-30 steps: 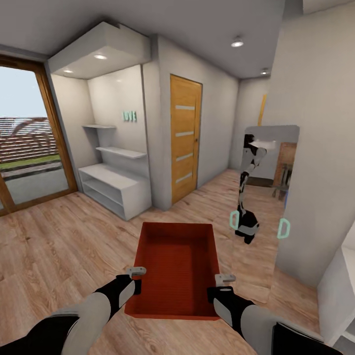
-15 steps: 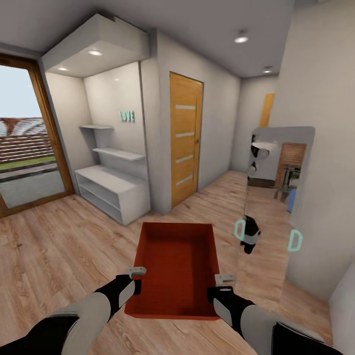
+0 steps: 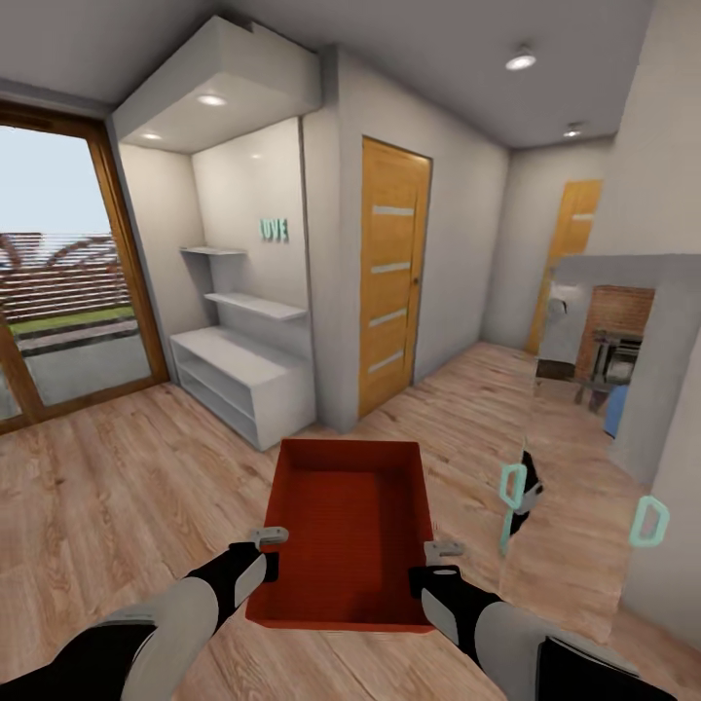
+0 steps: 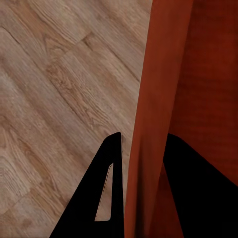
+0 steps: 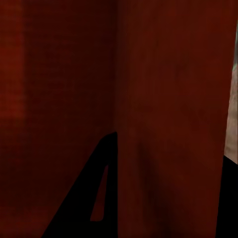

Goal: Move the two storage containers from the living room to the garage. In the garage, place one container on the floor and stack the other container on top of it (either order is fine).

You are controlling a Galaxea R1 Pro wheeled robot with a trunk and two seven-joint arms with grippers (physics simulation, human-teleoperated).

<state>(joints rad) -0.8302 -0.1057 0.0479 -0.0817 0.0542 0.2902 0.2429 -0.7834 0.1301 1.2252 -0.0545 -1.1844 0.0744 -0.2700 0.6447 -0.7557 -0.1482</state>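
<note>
Above plank floor (image 3: 117, 506), both tools (image 3: 265, 550) (image 3: 435, 565) clamp container (image 3: 350, 526) walls; wrist views confirm.

Both my arms reach forward, my left gripper (image 3: 270, 551) and right gripper (image 3: 434, 566) each clamped with fingers astride a side wall of the container (image 3: 352, 526).

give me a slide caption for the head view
Both grippers, left and right, carry a red bin over wood floor.
</note>
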